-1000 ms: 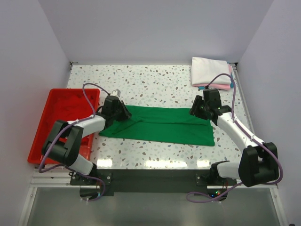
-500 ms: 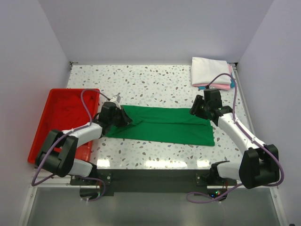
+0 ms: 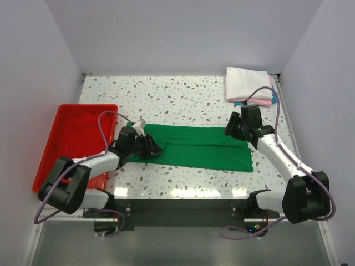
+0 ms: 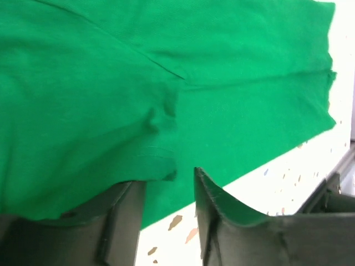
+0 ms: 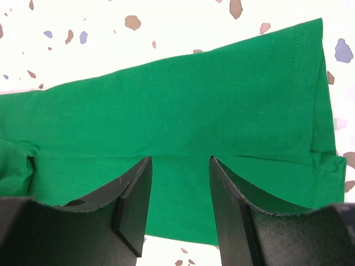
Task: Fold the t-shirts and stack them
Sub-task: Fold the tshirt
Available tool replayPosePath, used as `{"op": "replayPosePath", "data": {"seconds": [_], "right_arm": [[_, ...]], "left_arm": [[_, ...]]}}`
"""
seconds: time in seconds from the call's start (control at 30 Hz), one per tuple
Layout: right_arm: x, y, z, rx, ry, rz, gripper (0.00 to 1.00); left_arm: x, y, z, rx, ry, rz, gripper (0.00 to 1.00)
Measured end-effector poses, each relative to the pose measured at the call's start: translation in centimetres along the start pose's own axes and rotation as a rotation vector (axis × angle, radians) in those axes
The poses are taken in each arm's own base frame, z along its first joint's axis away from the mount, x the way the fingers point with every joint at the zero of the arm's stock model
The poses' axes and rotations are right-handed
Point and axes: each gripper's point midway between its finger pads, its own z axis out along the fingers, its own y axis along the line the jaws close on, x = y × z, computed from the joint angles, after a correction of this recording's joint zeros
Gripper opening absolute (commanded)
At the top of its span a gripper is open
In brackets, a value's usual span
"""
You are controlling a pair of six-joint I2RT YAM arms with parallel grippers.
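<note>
Speckled tabletop (image 3: 183, 97) | pale walls (image 3: 183, 39) | green t-shirt (image 3: 205, 147) spread | left pincer (image 4: 166, 180), right pincer (image 5: 180, 162): both parted, gripping nothing

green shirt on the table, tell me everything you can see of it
The green t-shirt is plain bright green soft knit; stitched hems show at its right end. It lies flat on the speckled table as a long band folded lengthwise, running left to right between the arms. Its left end is rumpled and drapes over one of the left gripper's fingers. The right gripper hangs open over the right end, near the far edge; contact there is unclear.
</note>
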Motion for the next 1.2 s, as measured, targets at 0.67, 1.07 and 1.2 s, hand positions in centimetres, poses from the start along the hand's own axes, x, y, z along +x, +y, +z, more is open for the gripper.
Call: {"op": "replayPosePath", "data": {"seconds": [0.67, 1.07, 1.2], "right_arm": [[2.3, 0.0, 3.8, 0.101, 0.106, -0.108, 0.49], [5.1, -2.6, 6.9, 0.218, 0.170, -0.100, 0.48], [7.1, -2.1, 6.5, 0.150, 0.136, -0.039, 0.47]], "left_arm": [[-6.0, 2.1, -2.6, -0.288, -0.242, -0.187, 0.19], [-10.5, 8.4, 3.4, -0.607, -0.261, -0.298, 0.21], [-14.5, 8.5, 6.1, -0.630, -0.287, -0.264, 0.31]]}}
